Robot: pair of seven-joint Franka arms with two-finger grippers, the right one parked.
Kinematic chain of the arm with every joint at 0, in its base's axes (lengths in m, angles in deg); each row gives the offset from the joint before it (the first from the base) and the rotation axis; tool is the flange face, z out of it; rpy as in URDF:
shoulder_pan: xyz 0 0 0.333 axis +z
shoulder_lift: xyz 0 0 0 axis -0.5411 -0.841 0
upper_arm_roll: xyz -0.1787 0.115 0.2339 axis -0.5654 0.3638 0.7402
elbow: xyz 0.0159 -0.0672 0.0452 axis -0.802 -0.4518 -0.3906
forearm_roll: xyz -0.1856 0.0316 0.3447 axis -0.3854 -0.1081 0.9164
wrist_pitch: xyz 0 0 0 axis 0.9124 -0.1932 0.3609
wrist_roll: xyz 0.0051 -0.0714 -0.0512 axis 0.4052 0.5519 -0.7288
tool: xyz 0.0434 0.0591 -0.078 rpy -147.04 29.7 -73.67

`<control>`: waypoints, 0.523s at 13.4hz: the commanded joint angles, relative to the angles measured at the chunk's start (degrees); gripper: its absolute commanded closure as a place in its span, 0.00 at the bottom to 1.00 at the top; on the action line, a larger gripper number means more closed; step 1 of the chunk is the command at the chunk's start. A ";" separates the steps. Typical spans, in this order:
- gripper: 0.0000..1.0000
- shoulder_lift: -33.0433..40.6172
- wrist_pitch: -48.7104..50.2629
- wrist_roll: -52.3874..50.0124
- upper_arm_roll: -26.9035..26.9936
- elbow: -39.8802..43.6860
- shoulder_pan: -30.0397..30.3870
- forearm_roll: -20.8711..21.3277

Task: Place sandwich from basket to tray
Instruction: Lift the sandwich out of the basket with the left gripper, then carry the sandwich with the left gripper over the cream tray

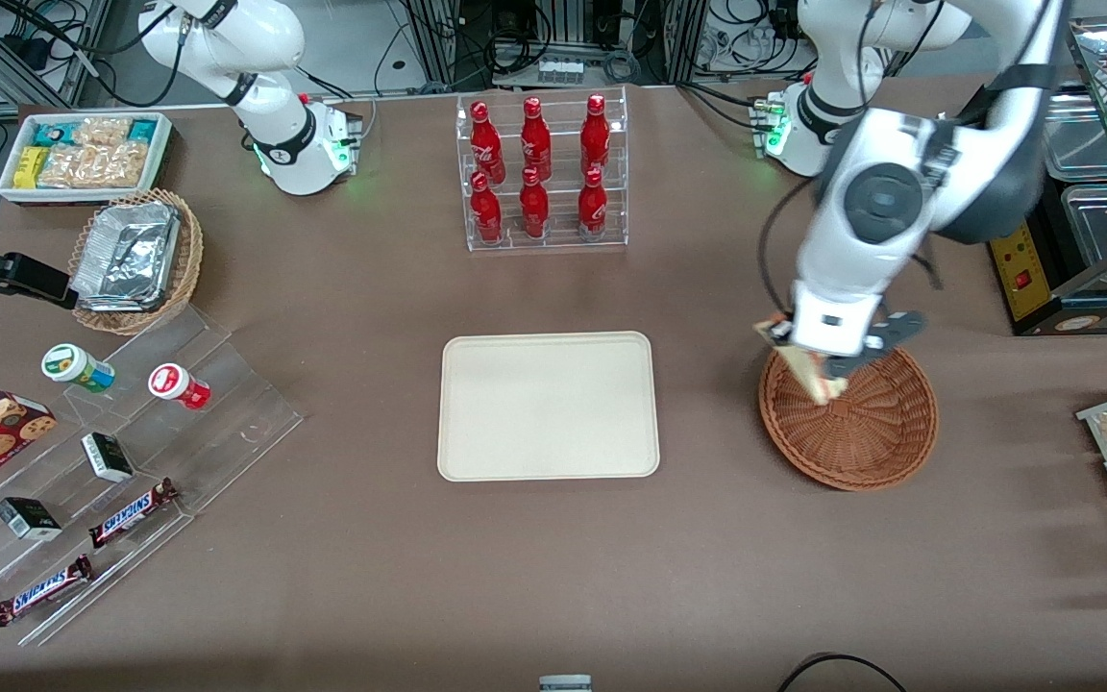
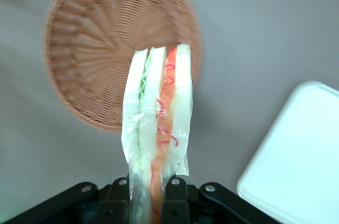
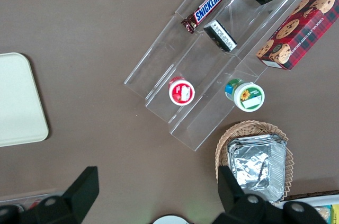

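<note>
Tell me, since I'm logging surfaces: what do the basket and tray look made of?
The basket looks like woven wicker, matte reddish-brown with ribbed strands. The tray seems smooth cream plastic, though that's uncertain. The gripper holds the sandwich above the basket.

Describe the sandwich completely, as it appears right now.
The sandwich is a wedge of pale white bread slices with a green layer and a red-orange layer between them, wrapped in clear film. The gripper is shut on one end of it, and it hangs lifted above the basket, clear of the weave. Seen from the front it tilts, its free end pointing down toward the basket. Only the fingers touch it. It has not reached the tray.
</note>
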 commanded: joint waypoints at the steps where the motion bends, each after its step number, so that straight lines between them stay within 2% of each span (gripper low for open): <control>1: 1.00 -7.95 1.06 -0.13 -2.02 8.17 -4.06 0.04; 3: 1.00 -15.41 1.23 -0.22 -2.02 15.89 -8.46 -0.05; 7: 1.00 -25.63 0.01 0.83 -2.02 24.36 -13.39 0.66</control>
